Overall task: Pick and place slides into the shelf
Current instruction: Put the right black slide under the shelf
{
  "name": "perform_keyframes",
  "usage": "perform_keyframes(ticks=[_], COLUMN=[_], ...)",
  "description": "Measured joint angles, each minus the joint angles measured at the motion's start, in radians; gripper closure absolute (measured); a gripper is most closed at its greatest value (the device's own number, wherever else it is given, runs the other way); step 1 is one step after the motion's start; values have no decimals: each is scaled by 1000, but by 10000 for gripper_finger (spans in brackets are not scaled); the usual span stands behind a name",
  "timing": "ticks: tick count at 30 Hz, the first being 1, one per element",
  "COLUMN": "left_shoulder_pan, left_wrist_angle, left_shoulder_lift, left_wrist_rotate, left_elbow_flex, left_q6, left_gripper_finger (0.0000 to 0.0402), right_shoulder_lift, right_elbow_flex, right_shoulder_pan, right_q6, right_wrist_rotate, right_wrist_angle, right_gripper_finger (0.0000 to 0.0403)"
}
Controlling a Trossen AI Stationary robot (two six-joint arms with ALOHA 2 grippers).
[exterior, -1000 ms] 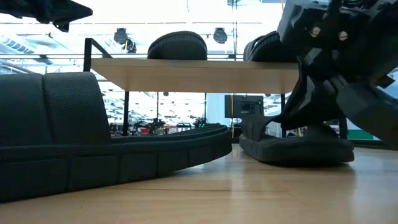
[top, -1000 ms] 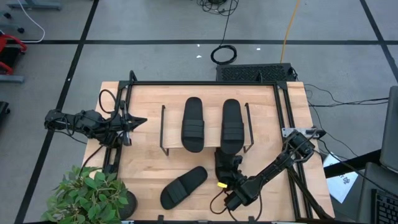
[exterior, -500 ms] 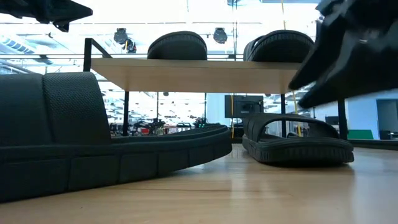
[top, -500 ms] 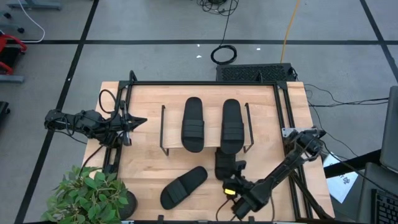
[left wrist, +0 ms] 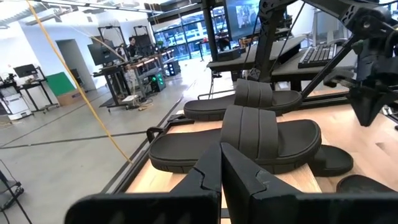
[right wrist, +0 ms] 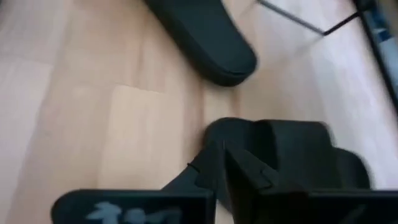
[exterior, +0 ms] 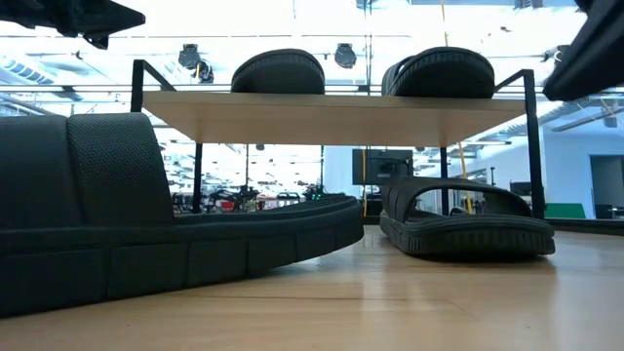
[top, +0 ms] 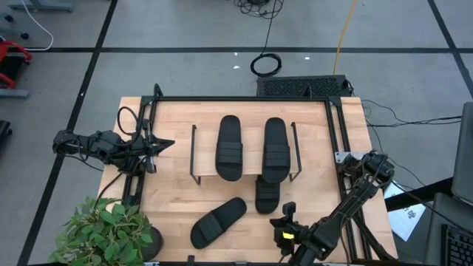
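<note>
The shelf (top: 247,171) stands mid-table with two slides (top: 229,148) (top: 276,150) lying on its wood plank. A third slide (top: 267,195) rests flat on the table under the plank's right part, its near end sticking out; it also shows in the low view (exterior: 466,222). The fourth slide (top: 218,222) lies slantwise on the table nearer the front. My right gripper (top: 289,210) hangs shut above the table just near of the third slide (right wrist: 280,149), touching nothing. My left gripper (top: 167,142) waits shut at the table's left edge, pointing level at the shelf.
A black tube frame (top: 244,99) runs round the tabletop. A potted plant (top: 107,233) stands at the near left corner. Bare wood (top: 170,192) lies left of the shelf and in front of it around the fourth slide.
My right gripper has let go of the third slide, drawn back toward the table's near edge and risen, tipping up somewhat. The slide stays flat on the table under the shelf's plank. In the low view the gripper has moved up and off to the right.
</note>
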Motion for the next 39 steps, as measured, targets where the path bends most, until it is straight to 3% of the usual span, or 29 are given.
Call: perform_keyframes(ticks=[12,20,28,34,39], left_shoulder_pan=[0,0,0,0,0], left_wrist_angle=[6,10,21,26,27], left_shoulder_lift=[0,0,0,0,0], left_wrist_rotate=[0,0,20,25,25], left_elbow_flex=[0,0,0,0,0], left_q6=[7,15,25,31,32], left_gripper_finger=[394,394,394,394,394], right_shoulder_lift=[1,1,-16,-75,-130], right_elbow_flex=[-234,-284,-340,-429,-490], right_shoulder_pan=[-80,-135,-163,-170,-178], right_q6=[-135,-178,-103,-6,-65], right_wrist_rotate=[-142,-265,-256,-185,-164], right_wrist_angle=[436,513,508,506,632], right_gripper_finger=[402,403,403,403,403])
